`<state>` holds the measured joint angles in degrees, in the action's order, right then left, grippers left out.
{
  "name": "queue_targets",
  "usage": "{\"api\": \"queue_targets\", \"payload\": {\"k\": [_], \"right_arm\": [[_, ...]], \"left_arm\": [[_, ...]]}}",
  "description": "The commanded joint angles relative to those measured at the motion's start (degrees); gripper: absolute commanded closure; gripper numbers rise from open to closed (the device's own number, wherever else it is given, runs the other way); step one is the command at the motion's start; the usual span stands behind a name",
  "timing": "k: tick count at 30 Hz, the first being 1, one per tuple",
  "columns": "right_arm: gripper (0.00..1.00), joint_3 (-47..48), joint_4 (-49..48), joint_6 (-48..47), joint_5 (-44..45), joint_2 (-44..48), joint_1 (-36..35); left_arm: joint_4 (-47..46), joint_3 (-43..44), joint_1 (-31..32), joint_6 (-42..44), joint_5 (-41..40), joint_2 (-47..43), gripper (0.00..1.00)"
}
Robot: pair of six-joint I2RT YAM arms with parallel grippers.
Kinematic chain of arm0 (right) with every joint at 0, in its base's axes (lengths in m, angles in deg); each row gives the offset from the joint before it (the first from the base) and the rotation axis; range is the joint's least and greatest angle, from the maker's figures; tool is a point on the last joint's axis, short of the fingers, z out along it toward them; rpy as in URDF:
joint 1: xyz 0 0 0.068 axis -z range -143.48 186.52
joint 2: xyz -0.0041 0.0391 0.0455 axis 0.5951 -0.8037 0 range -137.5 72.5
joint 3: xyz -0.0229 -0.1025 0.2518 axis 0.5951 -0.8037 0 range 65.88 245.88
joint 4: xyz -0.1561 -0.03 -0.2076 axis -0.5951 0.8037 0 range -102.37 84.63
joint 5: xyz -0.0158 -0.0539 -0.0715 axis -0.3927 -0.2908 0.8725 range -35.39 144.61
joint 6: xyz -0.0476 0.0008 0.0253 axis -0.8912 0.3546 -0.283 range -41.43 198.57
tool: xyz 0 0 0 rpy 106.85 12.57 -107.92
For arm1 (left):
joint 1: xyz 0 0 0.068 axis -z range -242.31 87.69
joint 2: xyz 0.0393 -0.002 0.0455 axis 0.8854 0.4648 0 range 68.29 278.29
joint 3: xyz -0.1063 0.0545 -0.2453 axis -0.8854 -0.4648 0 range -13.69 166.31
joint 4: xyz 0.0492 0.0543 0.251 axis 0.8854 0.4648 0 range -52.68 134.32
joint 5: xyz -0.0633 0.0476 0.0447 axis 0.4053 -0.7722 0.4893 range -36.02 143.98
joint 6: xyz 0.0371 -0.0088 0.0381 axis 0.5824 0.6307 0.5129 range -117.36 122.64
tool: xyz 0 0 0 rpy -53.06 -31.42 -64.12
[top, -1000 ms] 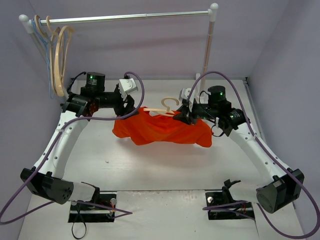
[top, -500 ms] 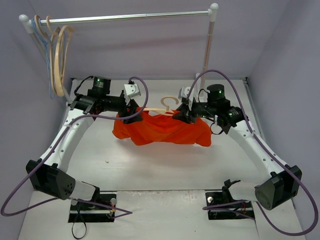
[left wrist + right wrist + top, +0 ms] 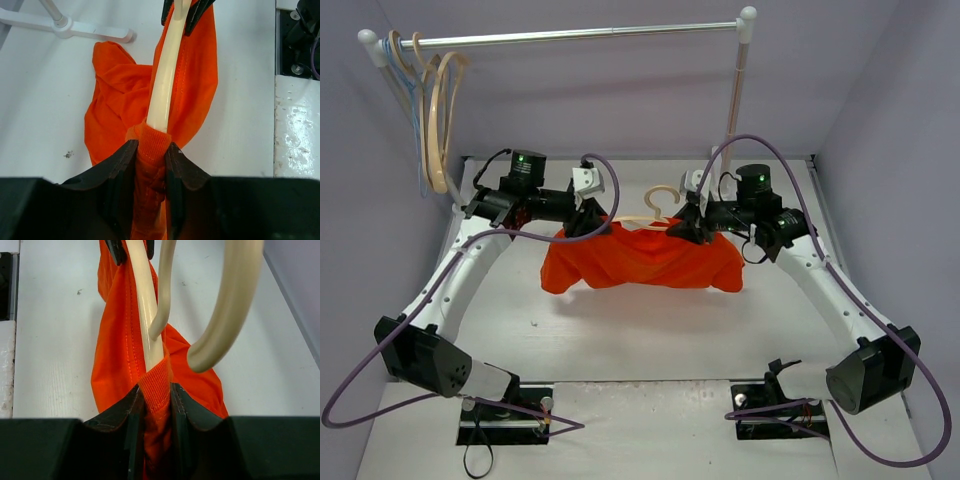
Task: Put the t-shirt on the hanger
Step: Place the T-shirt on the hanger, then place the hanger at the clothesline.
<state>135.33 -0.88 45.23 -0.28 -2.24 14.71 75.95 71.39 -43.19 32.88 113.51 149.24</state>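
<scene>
Evidently left gripper and right gripper pinch t-shirt edges onto hanger.

Orange-red t-shirt draped on pale wooden hanger, hook exposed

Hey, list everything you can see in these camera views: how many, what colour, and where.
t-shirt: one, orange-red, hanging between the two grippers.
hanger: one, pale wood, inside the t-shirt, hook sticking out.
clothes rail: one, silver bar, at the back.
spare wooden hangers: several, pale wood, at the rail's left end.
wire hanger: one, blue, beside them.
table: one, white, under everything.
cables: two, purple, looping along the arms.
left gripper: one, black, shut on the t-shirt.
right gripper: one, black, shut on the t-shirt by the hook.
</scene>
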Motion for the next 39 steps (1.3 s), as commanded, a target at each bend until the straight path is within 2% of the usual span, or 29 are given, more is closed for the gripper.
{"api": "queue_targets", "payload": {"k": [1,2,3,5,6,9,15,18,20,21,24,27,32,34,39], "right_arm": [[0.98,4.03,-4.9,-1.2,-0.04,1.0,0.88],[0.94,4.11,-4.37,-1.29,0.48,1.09,1.15],[0.84,4.2,-4.11,-1.29,1.27,1.35,1.5],[0.72,4.29,-3.4,-1.55,3.65,2.23,2.64],[0.6,4.38,-2.36,-1.81,4.18,2.58,3.16],[0.49,4.73,0.28,-2.78,6.11,4.77,5.89],[0.38,5.34,1.79,-2.61,11.12,9.86,9.58],[0.32,6.13,-0.67,0.19,11.47,12.94,9.58],[0.3,6.57,-3.21,1.7,12.61,14.35,9.5],[0.28,6.75,-3.92,2.83,14.18,15.58,9.5],[0.25,6.66,-7.17,4.77,17.09,17.95,9.5],[0.24,6.4,-9.55,5.65,21.22,19.63,9.5],[0.22,5.7,-13.14,7.85,25.01,21.39,9.41],[0.22,5.26,-13.77,8.29,25.1,21.74,9.5],[0.21,4.82,-14.83,9.52,24.92,22.53,9.41]], "left_arm": [[-4.35,1.41,-0.04,-1.94,1.21,-3.69,1.0],[-5.14,0.88,-0.04,-2.03,0.42,-4.21,1.0],[-5.84,0.36,-0.04,-2.11,-0.19,-5.44,1.0],[-9.18,-1.66,-0.04,-2.82,-1.34,-6.85,1.0],[-10.06,-2.45,-0.04,-2.99,-2.47,-8.25,1.0],[-13.75,-4.65,-0.22,-4.22,-3.71,-10.54,1.0],[-21.66,-7.2,-0.66,-9.84,-4.68,-13.62,1.0],[-33.3,-10.09,-0.74,-18.77,-7.49,-15.02,1.0],[-40.0,-12.03,-0.74,-23.8,-12.14,-15.64,1.0],[-46.13,-13.96,-0.74,-29.04,-14.24,-16.25,1.0],[-54.77,-15.38,-0.66,-37.15,-22.24,-17.14,1.0],[-53.15,-10.92,-0.66,-37.97,-28.14,-16.79,1.0],[-47.35,5.77,-0.57,-32.98,-30.26,-15.12,1.0],[-42.43,14.44,-0.57,-30.33,-29.47,-14.5,1.0],[-27.68,27.59,-0.48,-18.58,-30.6,-13.36,1.0]]}}
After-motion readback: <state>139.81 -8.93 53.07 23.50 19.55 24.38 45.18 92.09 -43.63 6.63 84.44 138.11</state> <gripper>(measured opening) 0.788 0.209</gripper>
